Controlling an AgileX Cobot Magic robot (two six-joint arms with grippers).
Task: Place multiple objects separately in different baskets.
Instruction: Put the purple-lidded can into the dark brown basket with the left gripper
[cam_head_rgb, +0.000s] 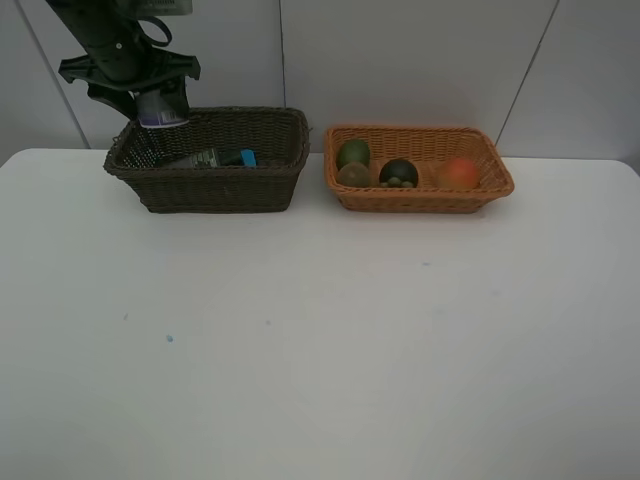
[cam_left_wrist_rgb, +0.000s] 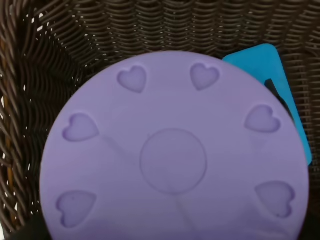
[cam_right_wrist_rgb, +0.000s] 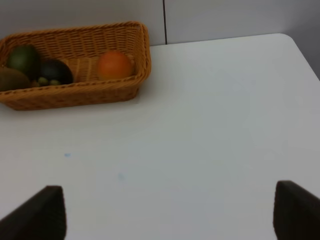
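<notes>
baskets (cam_head_rgb: 215, 190): rough woven wicker | jar lid (cam_left_wrist_rgb: 172, 150): smooth matt plastic

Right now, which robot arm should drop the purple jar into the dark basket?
The left. Its gripper holds the purple-lidded jar right over the dark brown basket. The right gripper is open, empty, and hangs over bare table, away from that basket.

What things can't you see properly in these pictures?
- Left fingers: the purple jar lid fills the left wrist view and hides them.
- White pen: not visible; the dark basket wall may hide it.
- Right arm: outside the high view; only its finger tips show.
</notes>
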